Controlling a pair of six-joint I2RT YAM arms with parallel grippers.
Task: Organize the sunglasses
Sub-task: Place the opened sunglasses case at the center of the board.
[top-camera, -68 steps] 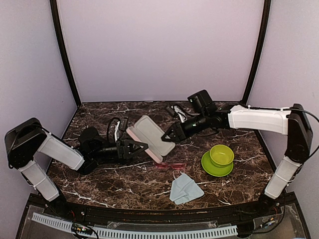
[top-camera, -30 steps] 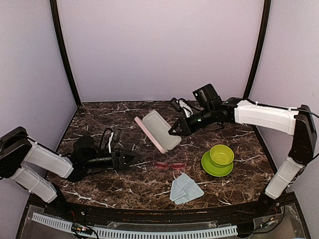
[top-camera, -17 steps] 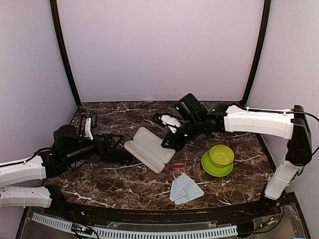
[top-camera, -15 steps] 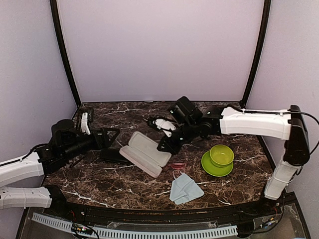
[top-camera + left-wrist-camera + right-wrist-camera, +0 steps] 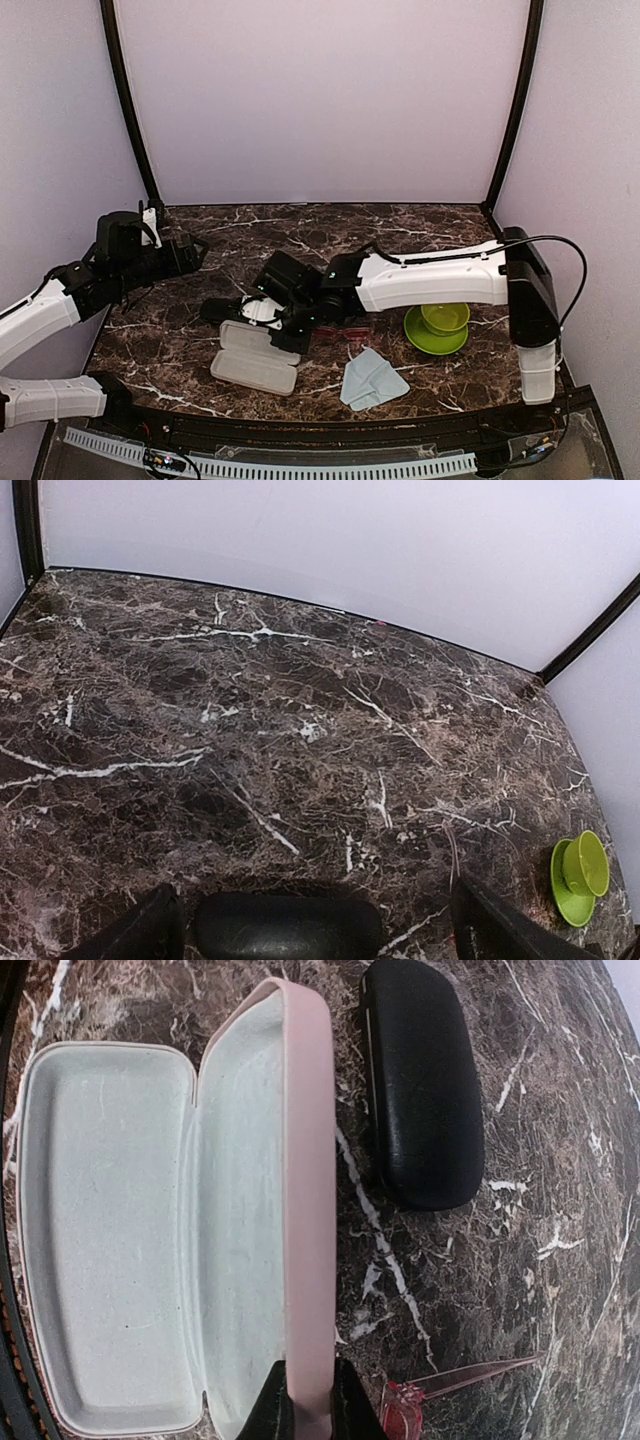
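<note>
your right claw [image 5: 305, 1405] is pinched on the raised rim of the open pink case [image 5: 110, 1230]. the red-pink sunglasses [image 5: 345, 330] lie on the counter [image 5: 300, 235] just beside that claw, on the green bowl [image 5: 443, 312] side, long axis left to right in the top view. the right arm is plainly nearer. the left claw [image 5: 318, 935] hangs spread and well apart, the shut black case [image 5: 285, 923] showing between its fingers. the wrist view cuts the red pair off. no black pair shows anywhere.

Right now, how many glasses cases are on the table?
2. The pink case lies open near the front edge, its lid pinched by the right gripper. The black case lies closed beside it. Others may be hidden under the arm.
</note>
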